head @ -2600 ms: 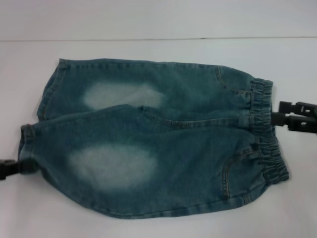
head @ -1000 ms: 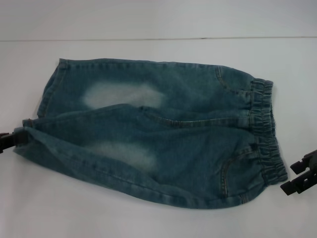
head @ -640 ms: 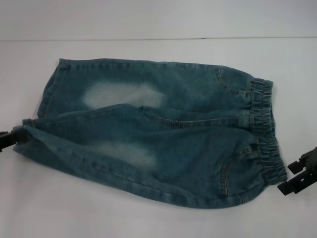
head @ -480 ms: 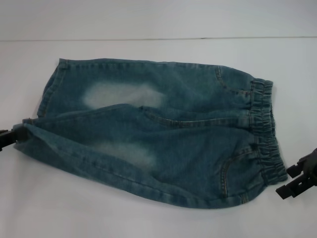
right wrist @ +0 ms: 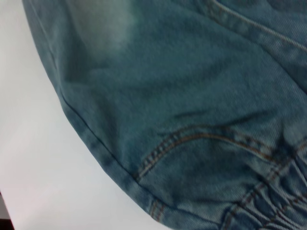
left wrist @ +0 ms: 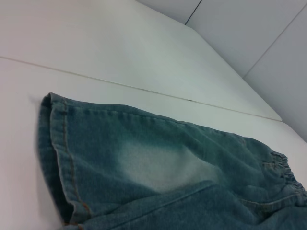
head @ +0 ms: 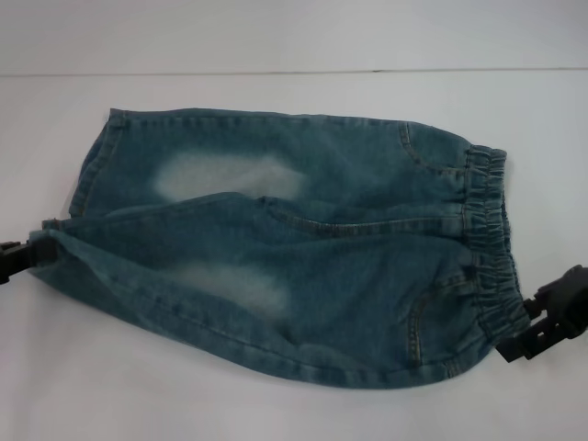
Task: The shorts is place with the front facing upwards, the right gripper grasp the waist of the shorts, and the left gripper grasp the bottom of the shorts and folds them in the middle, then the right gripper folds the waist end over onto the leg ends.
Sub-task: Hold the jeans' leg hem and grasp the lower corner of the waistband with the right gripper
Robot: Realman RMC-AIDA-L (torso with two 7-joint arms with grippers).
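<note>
Left tool (head: 11, 260) pinches shorts (head: 303, 248) hem (near leg) — right tool (head: 542, 322) at waist (head: 491, 243).

Black gripper parts beside the shorts (head: 294, 248)

Only small portions of the robot show in the head view. Off the waistband end of the shorts, the right gripper (head: 542, 323) appears as matte black, blocky plastic: squared, stepped segments with hard edges, a chunky upper piece and a flatter bar-like piece below it. Off the hem end of the shorts, the left gripper (head: 13, 263) shows as a short black stub, likewise matte and angular, cut off by the picture edge. No cables, screws, markings or arm housings are visible on either.
</note>
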